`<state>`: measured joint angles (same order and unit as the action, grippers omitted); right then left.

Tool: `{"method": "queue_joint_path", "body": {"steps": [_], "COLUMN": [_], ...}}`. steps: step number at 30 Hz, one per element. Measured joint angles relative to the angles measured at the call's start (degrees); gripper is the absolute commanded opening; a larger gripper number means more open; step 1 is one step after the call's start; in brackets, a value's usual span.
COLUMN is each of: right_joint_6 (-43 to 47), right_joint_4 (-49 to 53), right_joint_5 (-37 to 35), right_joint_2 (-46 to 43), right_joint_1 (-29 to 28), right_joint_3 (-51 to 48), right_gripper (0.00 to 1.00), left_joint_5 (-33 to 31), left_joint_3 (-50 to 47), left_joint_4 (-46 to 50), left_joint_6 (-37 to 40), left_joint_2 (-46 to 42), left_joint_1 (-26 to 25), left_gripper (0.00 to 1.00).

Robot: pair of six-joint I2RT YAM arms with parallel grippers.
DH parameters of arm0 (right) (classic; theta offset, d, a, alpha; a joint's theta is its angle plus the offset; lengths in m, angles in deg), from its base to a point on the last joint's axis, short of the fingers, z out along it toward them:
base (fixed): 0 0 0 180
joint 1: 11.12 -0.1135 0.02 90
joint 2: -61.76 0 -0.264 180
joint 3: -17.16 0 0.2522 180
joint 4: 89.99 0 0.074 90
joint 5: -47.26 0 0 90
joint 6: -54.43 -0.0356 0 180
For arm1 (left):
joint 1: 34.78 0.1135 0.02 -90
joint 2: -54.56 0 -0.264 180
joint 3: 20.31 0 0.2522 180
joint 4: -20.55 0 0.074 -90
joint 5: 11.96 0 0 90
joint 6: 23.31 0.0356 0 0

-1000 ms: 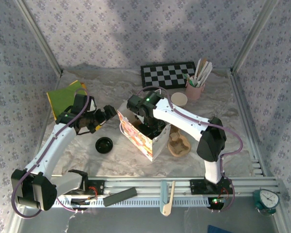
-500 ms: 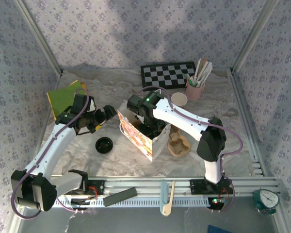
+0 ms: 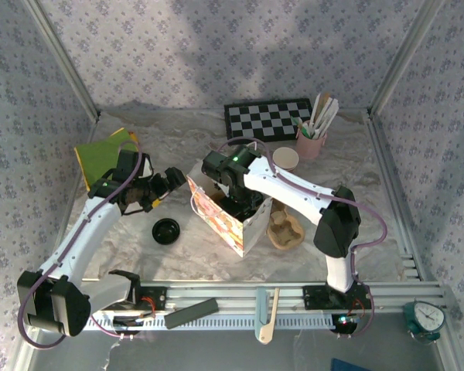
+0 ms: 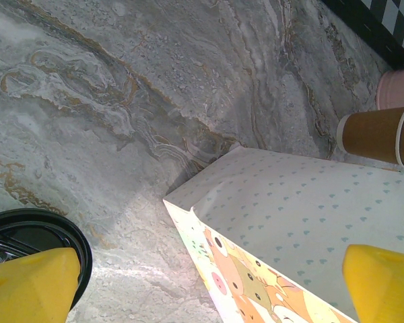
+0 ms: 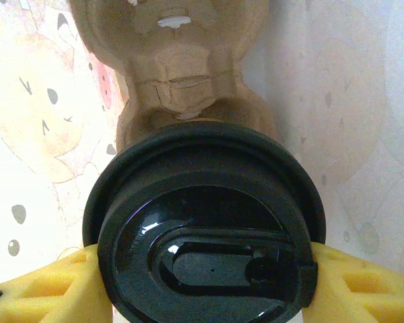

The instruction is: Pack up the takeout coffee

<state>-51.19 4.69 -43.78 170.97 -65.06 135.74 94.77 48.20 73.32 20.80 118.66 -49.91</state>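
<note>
Holding steady, nothing has shifted this past second. The right end effector (image 5: 202, 272) grips the takeout coffee cup with a round black plastic lid (image 5: 202, 215) inside the cartoon-printed paper bag (image 3: 226, 220). The left end effector (image 3: 165, 184) gapes open beside it. Release likely comes next.

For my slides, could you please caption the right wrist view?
Right gripper holds the takeout coffee inside the printed paper bag, a pulp tray beyond it.
</note>
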Motion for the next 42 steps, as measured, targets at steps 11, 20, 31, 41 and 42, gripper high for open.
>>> {"method": "queue_joint_path", "body": {"steps": [11,20,31,41,42], "right_joint_6": [0.0,0.0,-0.02,-0.02,-0.02], "right_joint_4": [-0.09,-0.85,-3.52,-6.23,-6.4], "right_joint_5": [0.0,0.02,0.46,1.38,1.42], "right_joint_2": [0.0,-0.02,-0.04,-0.5,-0.63], "right_joint_1": [0.0,0.0,0.0,0.0,0.0], "right_joint_3": [0.0,-0.5,-4.0,-6.86,-7.08], "right_gripper": [0.6,0.6,0.59,0.59,0.59], "left_joint_5": [0.0,0.02,0.0,0.0,0.0], "left_joint_3": [0.0,0.0,0.0,0.0,0.0], "left_joint_4": [0.0,0.0,0.02,0.15,0.2], "left_joint_6": [0.0,0.0,-0.02,-0.17,-0.17], "left_joint_2": [0.0,0.0,-0.07,-0.7,-0.7], "left_joint_1": [0.0,0.0,0.0,-0.33,-0.37], "left_gripper": [1.0,1.0,1.0,1.0,1.0]}}
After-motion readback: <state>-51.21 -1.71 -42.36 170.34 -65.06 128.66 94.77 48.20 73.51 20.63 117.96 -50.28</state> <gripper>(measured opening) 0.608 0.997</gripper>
